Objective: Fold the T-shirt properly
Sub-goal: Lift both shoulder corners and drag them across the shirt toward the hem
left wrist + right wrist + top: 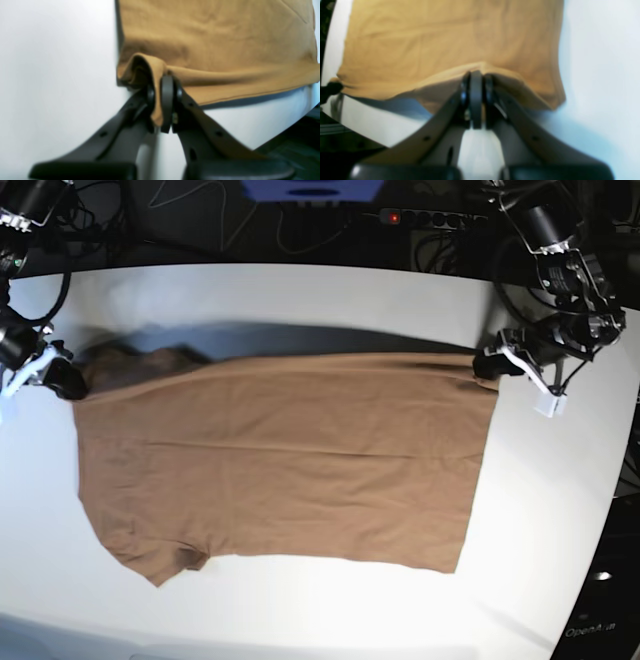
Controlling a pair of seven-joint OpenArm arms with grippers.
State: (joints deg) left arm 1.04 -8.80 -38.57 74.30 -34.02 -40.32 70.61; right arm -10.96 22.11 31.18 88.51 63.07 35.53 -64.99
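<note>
Shirt (pixel 290 465) lies across the table (pixel 560 510); far edge raised off it (shadow under it). Left gripper (pixel 163 100) and right gripper (pixel 475 100) are each clamped on a far corner; likely holding it taut so the fold lands square.

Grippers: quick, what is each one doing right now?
Left gripper: shut on the T-shirt edge.
Right gripper: shut on the T-shirt edge.
</note>
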